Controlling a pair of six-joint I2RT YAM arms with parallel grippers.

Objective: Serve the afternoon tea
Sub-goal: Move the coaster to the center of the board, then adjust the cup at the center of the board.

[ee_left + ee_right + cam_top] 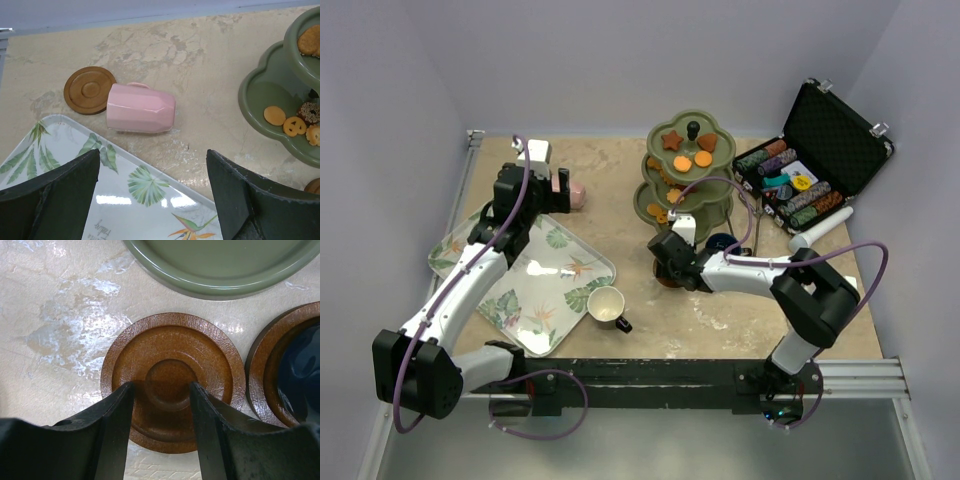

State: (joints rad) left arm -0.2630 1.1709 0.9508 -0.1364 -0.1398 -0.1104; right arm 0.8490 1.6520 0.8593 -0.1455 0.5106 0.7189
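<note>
The saucer (172,340) lies flat on the table (60,315) directly under the right gripper (161,387). That gripper's jaws are partly spread, about half their travel, and its two fingers (117,425) stand over the saucer on either side of the raised centre ring. It cannot be told whether the fingertips touch the wood or pinch the ring. Just to the right of this gripper is a second saucer (257,372) carrying the navy cup (302,370); it sits close beside the first saucer, with their rims touching. Ahead of the fingertips is the bottom tier of the green stand (220,275), apart from both saucers. The left gripper (152,155) is spread wide and holds nothing. It hangs above the far edge of the leaf-patterned tray (125,190). Ahead of it the pink cup (141,107) lies on its side on the table, off the tray, with a third saucer (89,90) at its left end, touching or nearly so. To the right of this gripper, the stand's lower tiers hold small biscuits (274,115). In the top view the cream cup (606,305) stands on the table between the two grippers, beside the tray's near right corner. The open black case (815,165) of chips lies beyond the right gripper, on the far right.
</note>
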